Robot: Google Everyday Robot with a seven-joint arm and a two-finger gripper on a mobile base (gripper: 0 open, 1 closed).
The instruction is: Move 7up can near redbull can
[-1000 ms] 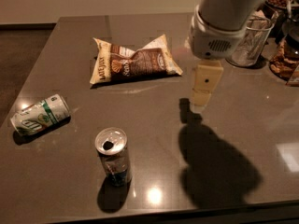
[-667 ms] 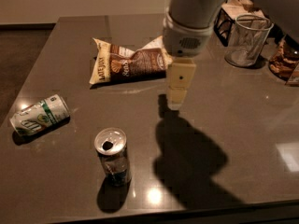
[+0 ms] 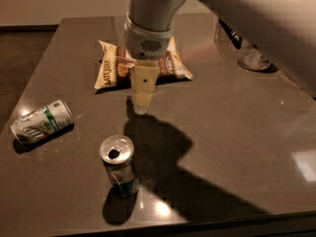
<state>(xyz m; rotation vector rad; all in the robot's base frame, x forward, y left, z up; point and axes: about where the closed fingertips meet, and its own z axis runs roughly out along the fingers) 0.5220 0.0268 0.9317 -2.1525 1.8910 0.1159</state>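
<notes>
Camera view: gripper (image 3: 141, 105) hangs over mid-worktop, just in front of the chip bag (image 3: 112, 69); whether it is open cannot be told.
Change: it has swung left from the right side.
7up can (image 3: 42, 123): on its side by the left edge.
redbull can (image 3: 118, 166): upright near the front edge, apart from both.
arm (image 3: 256, 19): partly covers a glass (image 3: 254, 60) toward the far right corner.
</notes>
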